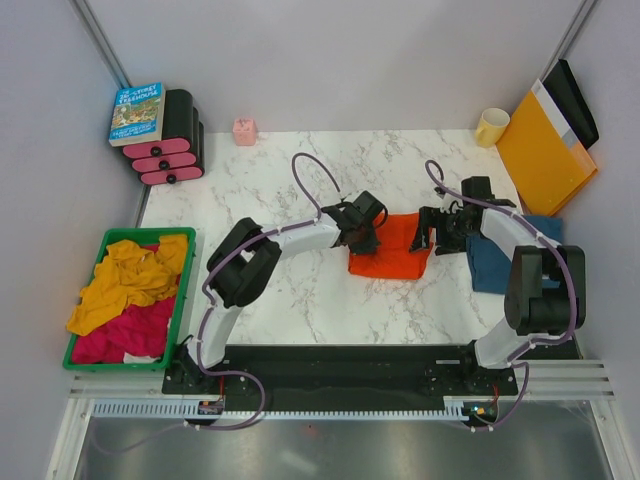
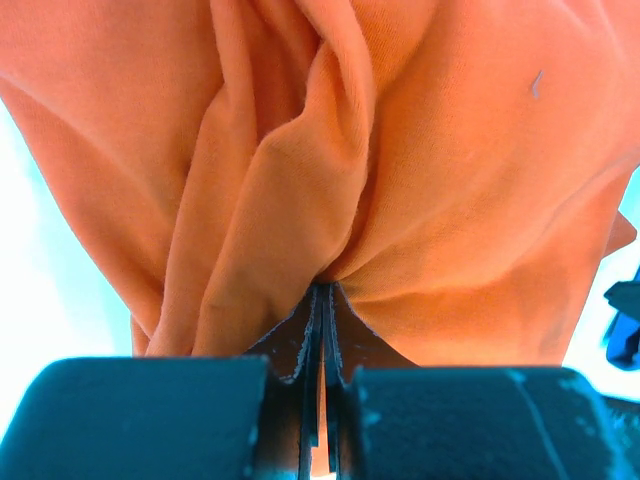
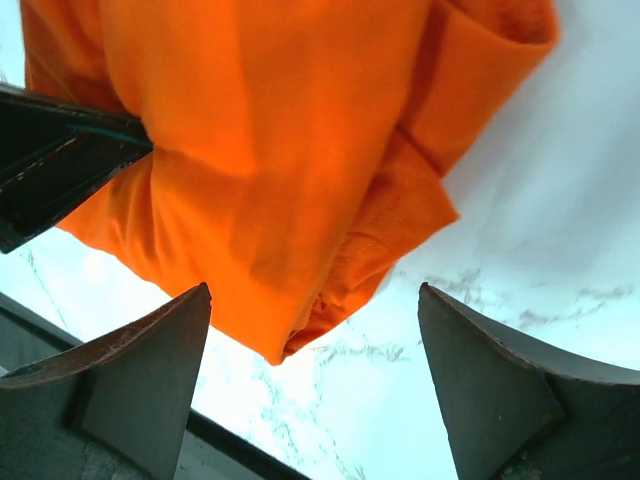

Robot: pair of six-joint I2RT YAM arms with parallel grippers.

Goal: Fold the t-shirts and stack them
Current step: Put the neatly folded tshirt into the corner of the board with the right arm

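Cloth: the orange-red t-shirt (image 1: 392, 250) looks soft, light and limp. It drapes in loose ridges and will likely sag or slip out of shape wherever it is not held.
Shirt's place: on the marble counter (image 1: 300, 295), between the two grippers. One side is gathered at the left gripper and the other lies just ahead of the right gripper.
Left gripper (image 2: 322, 300): pressed together on a bunched fold of the orange-red t-shirt. The cloth fans away from its fingertips in deep creases.
Right gripper (image 3: 312, 295): spread wide and pinching nothing. A doubled corner of the shirt lies ahead of it, in line with the gap, and appears untouched.
Lift: I cannot tell how much of the shirt is off the counter.
Dark blue t-shirt (image 1: 495, 262): folded flat just to the right of the right gripper, partly under that arm and apart from the orange one.
Where to hold: probably a corner or hem, pinched through every layer. Taking one layer alone would let the fold fall open.
Step in hand: seemingly a fold of the orange shirt. It is not yet stacked on the blue one.
Risk: thin cloth may slide out of a shallow pinch, or drag and wrinkle across the marble.
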